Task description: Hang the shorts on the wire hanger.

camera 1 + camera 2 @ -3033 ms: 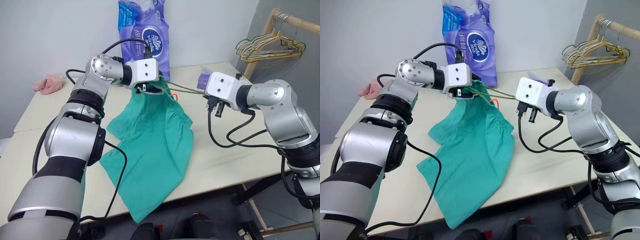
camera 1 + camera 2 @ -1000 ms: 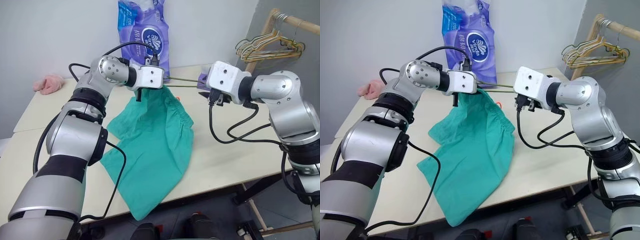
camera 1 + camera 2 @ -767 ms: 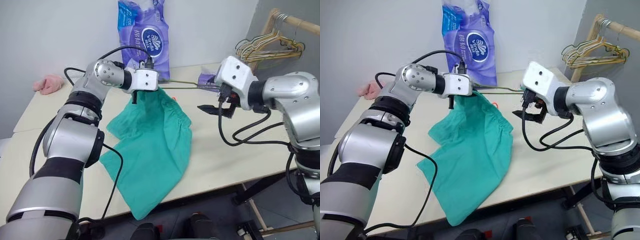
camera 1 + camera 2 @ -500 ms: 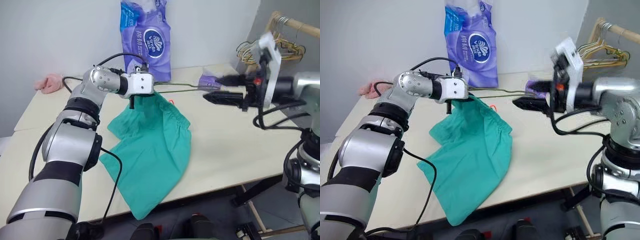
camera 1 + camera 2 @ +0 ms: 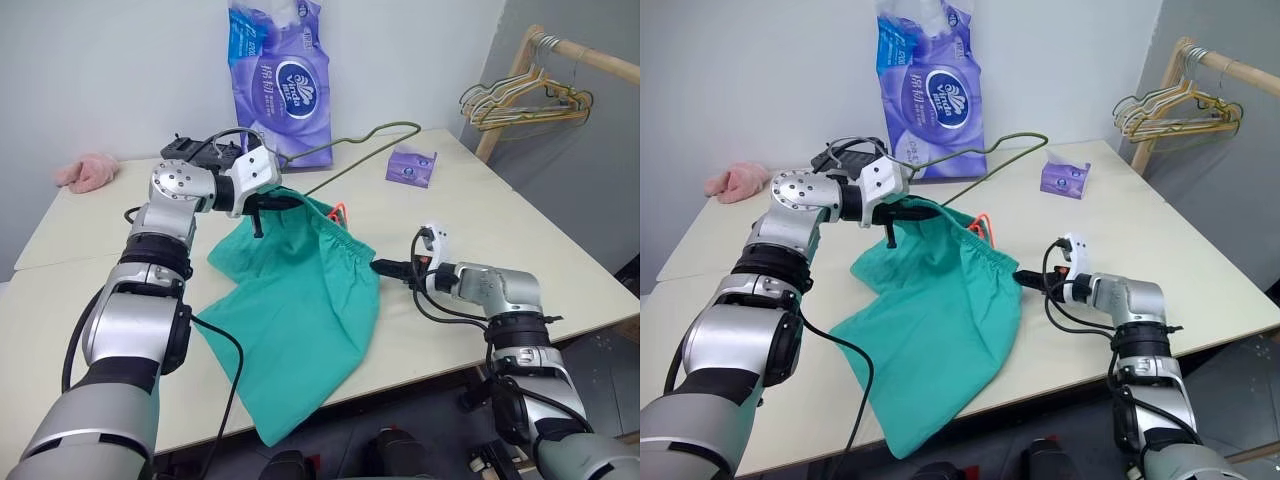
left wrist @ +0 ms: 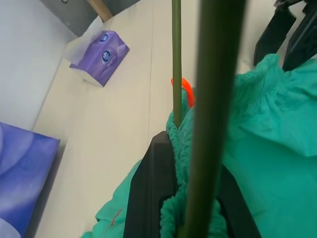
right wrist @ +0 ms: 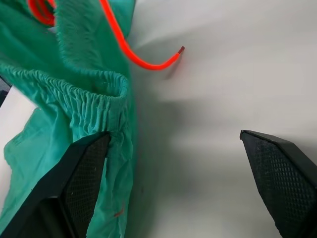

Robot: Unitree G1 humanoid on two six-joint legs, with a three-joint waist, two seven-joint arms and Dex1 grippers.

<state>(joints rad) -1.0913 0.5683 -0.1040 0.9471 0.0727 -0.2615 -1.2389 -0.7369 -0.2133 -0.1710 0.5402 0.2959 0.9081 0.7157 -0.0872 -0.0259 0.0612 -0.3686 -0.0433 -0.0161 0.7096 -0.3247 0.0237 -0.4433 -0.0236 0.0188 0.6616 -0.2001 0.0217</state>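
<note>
We see one pair of teal-green cloth shorts [image 5: 300, 310], centre frame, hem hanging past the pale worktop [image 5: 470, 215] front edge. Left hand [image 6: 190, 218] clamps waistband w/ one thin olive wire hanger [image 5: 345, 150]. Right hand [image 7: 183, 168] spread wide, empty, bare worktop betw. its fingers.

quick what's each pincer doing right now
Left pincer: closed on the wire hanger and the shorts waistband.
Right pincer: open, holding nothing, at the waistband edge.

Purple tissue pack [image 5: 273, 68], pink cloth [image 5: 86, 171]
</note>
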